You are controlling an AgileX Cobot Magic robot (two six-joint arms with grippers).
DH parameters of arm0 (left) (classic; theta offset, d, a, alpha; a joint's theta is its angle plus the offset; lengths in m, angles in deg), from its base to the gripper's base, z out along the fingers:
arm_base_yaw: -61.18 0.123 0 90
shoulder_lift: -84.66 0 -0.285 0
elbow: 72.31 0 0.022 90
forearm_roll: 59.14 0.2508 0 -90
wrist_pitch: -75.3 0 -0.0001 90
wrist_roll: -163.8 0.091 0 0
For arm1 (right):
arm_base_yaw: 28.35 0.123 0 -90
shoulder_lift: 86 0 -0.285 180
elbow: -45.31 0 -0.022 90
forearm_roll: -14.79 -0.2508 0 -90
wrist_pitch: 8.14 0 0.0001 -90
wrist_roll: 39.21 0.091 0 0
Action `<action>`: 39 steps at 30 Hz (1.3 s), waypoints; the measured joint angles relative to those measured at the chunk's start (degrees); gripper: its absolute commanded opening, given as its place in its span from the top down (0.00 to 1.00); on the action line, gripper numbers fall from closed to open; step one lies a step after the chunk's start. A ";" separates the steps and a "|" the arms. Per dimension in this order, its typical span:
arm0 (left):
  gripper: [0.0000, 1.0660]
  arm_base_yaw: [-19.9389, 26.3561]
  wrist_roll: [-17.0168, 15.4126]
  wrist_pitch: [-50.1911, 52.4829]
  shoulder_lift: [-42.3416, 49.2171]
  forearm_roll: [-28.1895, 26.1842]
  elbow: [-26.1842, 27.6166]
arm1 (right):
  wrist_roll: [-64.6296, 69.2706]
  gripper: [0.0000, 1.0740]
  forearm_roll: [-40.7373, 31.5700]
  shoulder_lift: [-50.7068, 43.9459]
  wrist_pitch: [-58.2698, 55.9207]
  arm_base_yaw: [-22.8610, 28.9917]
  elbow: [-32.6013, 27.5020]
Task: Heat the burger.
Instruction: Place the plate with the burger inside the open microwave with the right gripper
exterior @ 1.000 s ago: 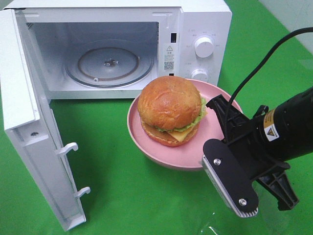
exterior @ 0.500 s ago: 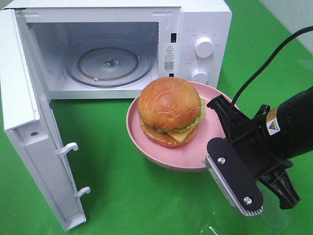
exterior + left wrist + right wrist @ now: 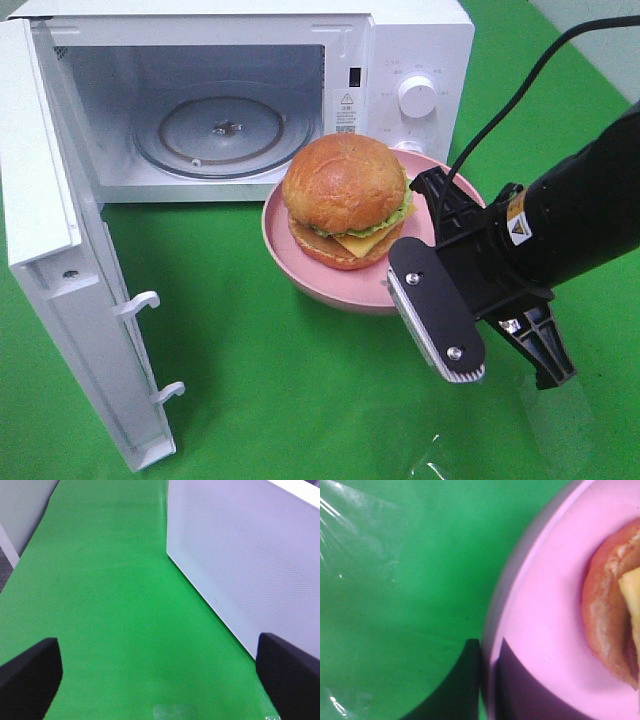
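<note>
Black arm [image 3: 590,190], thin black cable [image 3: 490,122], yellow warning label [image 3: 517,228], two silver screws [image 3: 412,278]

Frontal access to the microwave cavity [image 3: 200,70] is open, bounded left by the swung-out door [image 3: 50,200] and right by the burger [image 3: 345,195] on its pink plate [image 3: 320,285].

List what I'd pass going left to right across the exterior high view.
open microwave door → glass turntable inside the oven → burger → right hand, shut on the rim of the pink plate
</note>
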 measured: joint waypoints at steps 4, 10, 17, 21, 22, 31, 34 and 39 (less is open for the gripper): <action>0.09 0.00 0.00 0.00 0.00 0.00 0.00 | 0.69 1.00 0.23 1.43 -0.11 0.52 1.49; 0.09 0.00 0.00 0.00 0.00 0.00 0.00 | 0.92 1.00 0.40 5.33 -0.23 2.23 5.56; 0.09 0.00 0.00 0.00 0.00 0.00 0.00 | 1.78 1.00 1.03 7.96 -0.29 3.44 9.05; 0.09 0.00 0.00 0.00 0.00 0.00 0.00 | 2.23 1.00 1.49 10.03 -0.23 4.93 11.46; 0.09 0.00 0.00 0.00 0.00 0.00 0.00 | 2.23 1.00 1.49 10.03 -0.23 4.93 11.46; 0.09 0.00 0.00 0.00 0.00 0.00 0.00 | 3.95 1.00 1.55 13.87 -0.40 5.27 16.73; 0.09 0.00 0.00 0.00 0.00 0.00 0.00 | 4.01 1.00 1.49 14.44 -0.34 5.50 17.76; 0.09 0.00 0.00 0.00 0.00 0.00 0.00 | 4.24 1.00 1.49 15.99 0.00 6.47 20.40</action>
